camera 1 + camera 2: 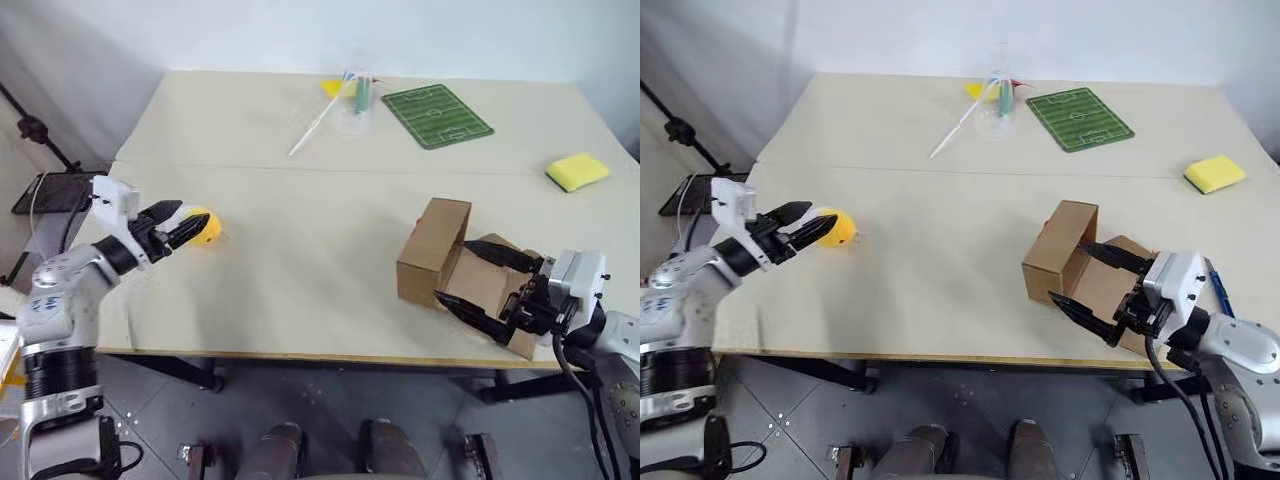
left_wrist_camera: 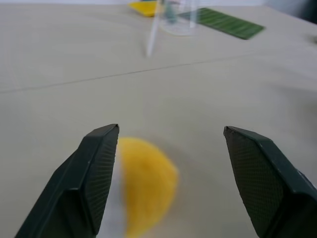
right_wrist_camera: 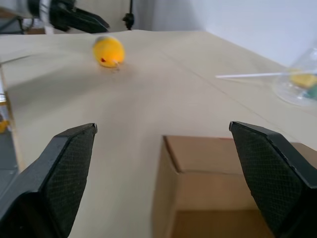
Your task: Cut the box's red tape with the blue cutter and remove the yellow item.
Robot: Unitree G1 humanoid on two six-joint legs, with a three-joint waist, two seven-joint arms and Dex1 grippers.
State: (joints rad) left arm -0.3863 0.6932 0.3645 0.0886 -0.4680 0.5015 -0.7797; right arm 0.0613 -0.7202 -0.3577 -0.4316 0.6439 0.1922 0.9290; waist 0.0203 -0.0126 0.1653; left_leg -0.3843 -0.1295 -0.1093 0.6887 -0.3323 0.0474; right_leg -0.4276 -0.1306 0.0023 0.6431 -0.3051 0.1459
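Observation:
The yellow item (image 1: 205, 229), small and rounded, lies on the table near its left edge. My left gripper (image 1: 194, 216) is open right at it, and in the left wrist view the yellow item (image 2: 146, 183) sits low between the fingers, close to one finger (image 2: 94, 173). The brown box (image 1: 432, 250) lies open near the front right, its opening turned toward my right gripper (image 1: 478, 280). That gripper is open, one finger on each side of the box's open end. The blue cutter (image 1: 1218, 288) lies beside the right wrist. The red tape is hidden.
At the back stand a green football-pitch mat (image 1: 437, 115), a clear cup (image 1: 355, 105) with a white stick (image 1: 315, 128) and a yellow scrap (image 1: 332, 87). A yellow sponge (image 1: 577, 171) lies far right. The table's front edge (image 1: 300, 352) runs just below the right gripper.

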